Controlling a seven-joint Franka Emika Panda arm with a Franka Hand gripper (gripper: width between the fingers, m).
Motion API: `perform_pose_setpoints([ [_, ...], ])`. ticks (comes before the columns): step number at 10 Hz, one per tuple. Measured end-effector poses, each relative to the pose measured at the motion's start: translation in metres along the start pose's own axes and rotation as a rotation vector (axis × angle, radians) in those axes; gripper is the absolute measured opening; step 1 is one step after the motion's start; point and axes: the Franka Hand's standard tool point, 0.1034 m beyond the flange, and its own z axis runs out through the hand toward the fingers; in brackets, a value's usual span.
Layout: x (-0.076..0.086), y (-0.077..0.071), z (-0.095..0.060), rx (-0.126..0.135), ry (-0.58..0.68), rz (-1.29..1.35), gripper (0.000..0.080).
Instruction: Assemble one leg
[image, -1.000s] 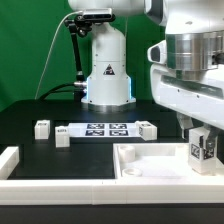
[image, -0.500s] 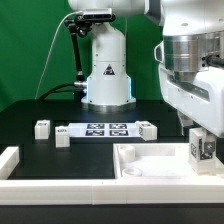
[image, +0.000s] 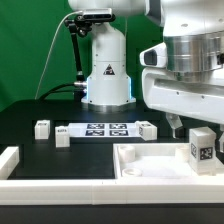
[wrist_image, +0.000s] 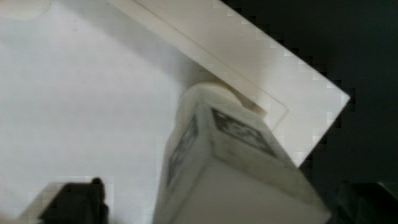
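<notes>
A leg (image: 203, 148), a small white block with a black-and-white tag, stands upright in the corner of the large white tray piece (image: 150, 166) at the exterior view's right. My gripper (image: 199, 123) hangs just above it, open. In the wrist view the leg (wrist_image: 222, 150) lies between my two dark fingertips (wrist_image: 71, 200), with a gap on each side, over the tray piece's corner (wrist_image: 267, 70). The gripper (wrist_image: 217, 205) holds nothing.
Three more small white blocks (image: 42, 128) (image: 62, 135) (image: 148, 129) lie beside the marker board (image: 105, 129) on the black table. A white rim piece (image: 10, 160) sits at the front left. The robot's base (image: 107, 70) stands behind.
The gripper has opened and released the leg. The leg now stands free on the tray piece.
</notes>
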Motion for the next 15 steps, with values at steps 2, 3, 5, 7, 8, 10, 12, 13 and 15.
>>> perform_pose_setpoints([
  [2,0.0008,0.0006,-0.0001,-0.001,0.001,-0.310,0.0649],
  [3,0.0010,0.0006,-0.0001,-0.001,0.001,-0.422,0.0649],
  [5,0.0020,0.0013,-0.0001,-0.010,0.007,-0.664,0.0649],
  [7,0.0030,0.0020,-0.0003,-0.022,0.011,-0.941,0.0649],
  [8,0.0036,0.0018,-0.0005,-0.024,0.013,-1.017,0.0649],
  [10,0.0038,0.0021,-0.0004,-0.025,0.013,-1.013,0.0622],
  [12,0.0036,0.0019,-0.0003,-0.023,0.013,-0.978,0.0287],
  [13,0.0038,0.0021,-0.0002,-0.023,0.013,-0.967,0.0287],
  [15,0.0031,0.0020,0.0002,-0.021,0.014,-0.777,0.0290],
])
